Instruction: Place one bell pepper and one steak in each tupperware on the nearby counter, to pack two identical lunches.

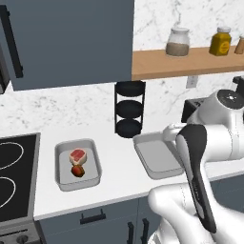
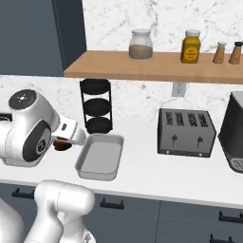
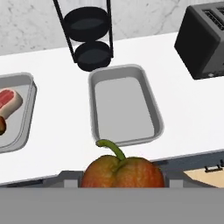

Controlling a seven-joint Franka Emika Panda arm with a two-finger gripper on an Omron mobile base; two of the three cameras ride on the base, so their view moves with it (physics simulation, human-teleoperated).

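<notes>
The claw [image 3: 122,186] grasps a bell pepper [image 3: 122,174] above the desk's [image 3: 61,131] front edge, near the empty tupperware [image 3: 124,107]. The other tupperware [image 1: 94,164] holds a steak [image 1: 77,155] and a second pepper [image 1: 78,171].

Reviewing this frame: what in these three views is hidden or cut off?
- Gripper: in the hand view its grey body covers the held bell pepper's lower part, so the contact is unseen.
- Empty tupperware: its right side is behind the arm in the left base view.
- Left tupperware with steak: cut by the hand view's left edge.
- Dark appliance: cut by the right base view's right edge.
</notes>
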